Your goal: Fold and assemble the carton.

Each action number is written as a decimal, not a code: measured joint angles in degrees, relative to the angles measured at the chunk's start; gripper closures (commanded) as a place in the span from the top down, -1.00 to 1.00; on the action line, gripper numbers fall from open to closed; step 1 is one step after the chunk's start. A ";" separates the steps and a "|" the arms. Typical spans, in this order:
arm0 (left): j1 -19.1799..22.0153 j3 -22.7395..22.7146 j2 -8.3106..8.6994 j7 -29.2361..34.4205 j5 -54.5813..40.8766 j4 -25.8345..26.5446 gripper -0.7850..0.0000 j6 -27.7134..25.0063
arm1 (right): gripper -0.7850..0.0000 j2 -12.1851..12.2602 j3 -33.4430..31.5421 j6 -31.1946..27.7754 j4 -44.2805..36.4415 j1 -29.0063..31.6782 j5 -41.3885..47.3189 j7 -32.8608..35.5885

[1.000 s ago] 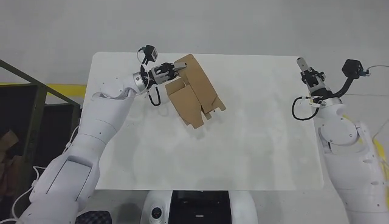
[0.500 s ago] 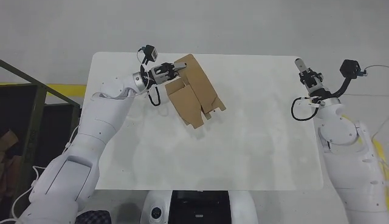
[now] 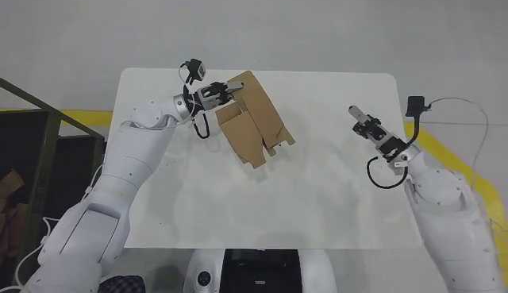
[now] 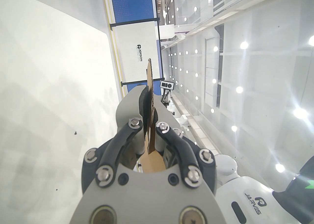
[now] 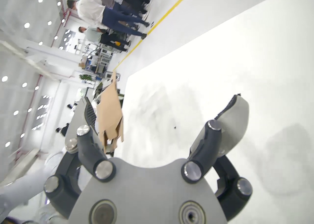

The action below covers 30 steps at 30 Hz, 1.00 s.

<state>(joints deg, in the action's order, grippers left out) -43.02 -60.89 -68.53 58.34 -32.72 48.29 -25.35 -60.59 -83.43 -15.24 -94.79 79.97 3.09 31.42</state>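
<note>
Top view showed you the left pincer point(image 3: 229, 94) clamped on the carton point(image 3: 256, 123); your right pincer point(image 3: 355, 112), wide, sat well apart

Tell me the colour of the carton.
The carton is plain brown cardboard, clearest in the top view.

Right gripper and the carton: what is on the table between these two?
Nothing. In the top view, the table between the right gripper and the carton is a bare white surface; the right wrist view shows the same.
</note>
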 measured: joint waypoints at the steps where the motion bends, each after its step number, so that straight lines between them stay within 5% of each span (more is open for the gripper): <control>1: 0.00 0.00 0.00 0.00 0.00 0.00 -1.00 0.00 | 1.00 -0.07 0.54 -0.79 -0.42 0.39 1.90 1.43; 16: 0.00 0.00 0.00 0.00 0.00 0.00 -1.00 0.00 | 1.00 -1.48 8.94 -1.77 0.68 -0.67 22.38 13.66; 30: 0.00 0.00 0.00 0.00 0.00 0.00 -1.00 0.00 | 1.00 -1.64 9.61 -1.88 1.32 -1.02 22.93 13.62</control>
<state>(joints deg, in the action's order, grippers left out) -43.02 -60.89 -68.53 58.34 -32.72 48.29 -25.35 -62.23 -73.82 -17.12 -93.47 78.95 26.02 45.04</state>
